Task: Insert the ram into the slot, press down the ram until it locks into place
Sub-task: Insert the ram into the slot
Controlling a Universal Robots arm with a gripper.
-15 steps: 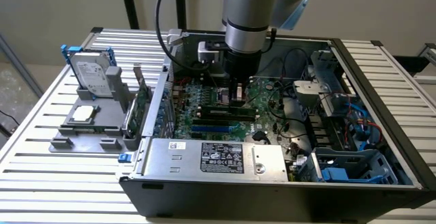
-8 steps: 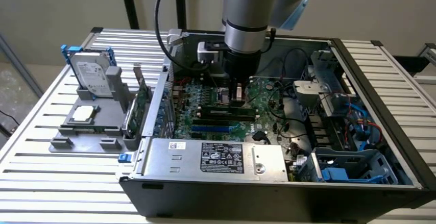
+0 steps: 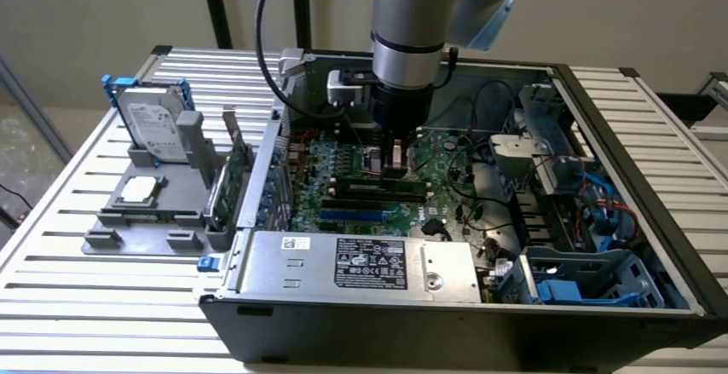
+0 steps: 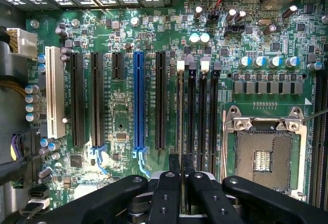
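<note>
Table (image 3: 68, 246): slatted metal. Its bare slats show at the exterior view's left and right.
Computer case (image 3: 455, 323): black with its side open. It takes up the centre and lower right of the exterior view.
Arm (image 3: 415, 16): silver and blue. It comes down from the top centre of the exterior view into the case.
Motherboard (image 4: 123, 116): green, lying flat inside the case under the arm.
Grey tray (image 3: 136, 212): sits on the table at the exterior view's left, just beside the case. A hard drive (image 3: 153, 123) stands upright on it toward the upper left of the frame.
Claw (image 4: 180, 170): black and low over the board. Its two fingers are drawn close with a thin gap between them, and they appear to pinch the ram's edge in that gap.
Slot (image 4: 180, 66): the first of four parallel black memory sockets. It lies between the blue connector (image 4: 138, 101) group and the processor socket (image 4: 264, 157).
Ram (image 4: 181, 111): seen edge-on as a thin olive strip standing along that slot. Whether the end clips have locked cannot be told.
</note>
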